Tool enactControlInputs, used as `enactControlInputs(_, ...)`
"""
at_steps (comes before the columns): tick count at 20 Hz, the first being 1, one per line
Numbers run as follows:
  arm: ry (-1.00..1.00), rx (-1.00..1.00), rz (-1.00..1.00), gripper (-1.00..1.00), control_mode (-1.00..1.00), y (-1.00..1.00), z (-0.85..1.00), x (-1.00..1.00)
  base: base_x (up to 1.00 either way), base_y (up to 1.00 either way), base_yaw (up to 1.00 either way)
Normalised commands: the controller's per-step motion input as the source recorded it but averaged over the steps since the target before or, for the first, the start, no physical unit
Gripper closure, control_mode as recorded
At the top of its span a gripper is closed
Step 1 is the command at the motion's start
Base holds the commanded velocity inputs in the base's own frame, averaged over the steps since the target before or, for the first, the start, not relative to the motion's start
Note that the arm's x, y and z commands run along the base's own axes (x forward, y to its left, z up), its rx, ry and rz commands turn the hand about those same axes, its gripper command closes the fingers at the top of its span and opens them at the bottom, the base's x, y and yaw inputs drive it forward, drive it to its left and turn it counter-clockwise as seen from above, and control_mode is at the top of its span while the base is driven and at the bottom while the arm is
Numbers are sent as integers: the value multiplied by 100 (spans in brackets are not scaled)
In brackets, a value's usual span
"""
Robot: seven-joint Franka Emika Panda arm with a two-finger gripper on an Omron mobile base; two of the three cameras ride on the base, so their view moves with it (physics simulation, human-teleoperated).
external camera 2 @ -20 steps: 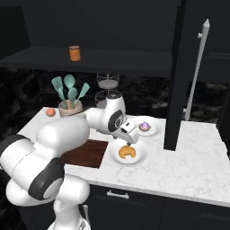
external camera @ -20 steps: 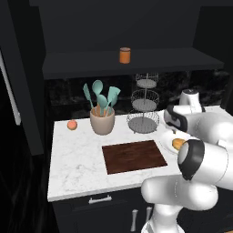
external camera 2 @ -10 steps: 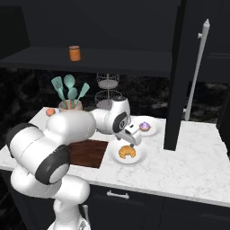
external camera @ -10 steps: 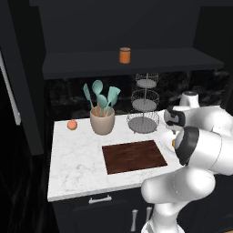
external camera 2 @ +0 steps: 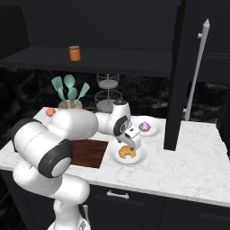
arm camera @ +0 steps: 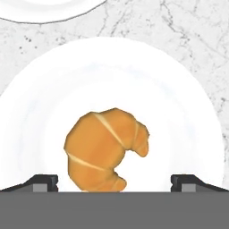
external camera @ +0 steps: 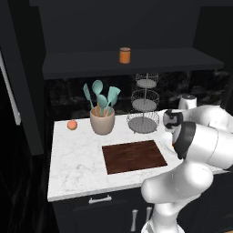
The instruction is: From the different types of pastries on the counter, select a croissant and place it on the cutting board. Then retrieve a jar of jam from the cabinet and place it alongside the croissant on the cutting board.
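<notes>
So the robot's fingers (arm camera: pixel 114 181) are spread wide with nothing in them, just above the golden crescent croissant (arm camera: pixel 105 150) on its round white plate (arm camera: pixel 188 116). The fingertips barely poke into the hand view. Left of that is the dark brown wooden cutting board (external camera: pixel 134 156) on the white marble tabletop (external camera: pixel 73 159). The small orange jam jar (external camera: pixel 124 55) is up on the black cabinet shelf (external camera: pixel 82 61).

One croissant (arm camera: pixel 103 150), one purple-topped pastry (external camera 2: pixel 144 126), two white plates (external camera 2: pixel 140 158) (one per pastry), one orange jar (external camera: pixel 124 55), one cutting board (external camera: pixel 134 156).

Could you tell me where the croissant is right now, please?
The croissant lies on a white plate on the counter, right of the cutting board, directly below the open gripper.
</notes>
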Motion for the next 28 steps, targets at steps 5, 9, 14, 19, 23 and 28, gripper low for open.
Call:
enactControlInputs(5, 0, 0, -5, -100, -100, -1, -18, 2, 0, 0, 0)
enactControlInputs(9, 0, 0, -5, -100, -100, 0, -16, 9, 0, 0, 0)
enactControlInputs(14, 0, 0, -5, -100, -100, 0, -14, 16, 0, 0, 0)
enactControlInputs(19, 0, 0, -5, -100, -100, 0, -17, 11, 0, 0, 0)
enactControlInputs(23, 0, 0, -4, -100, -100, 0, -22, 10, 0, 0, 0)
enactControlInputs(28, 0, 0, -3, -100, -100, -3, -21, 13, 0, 0, 0)
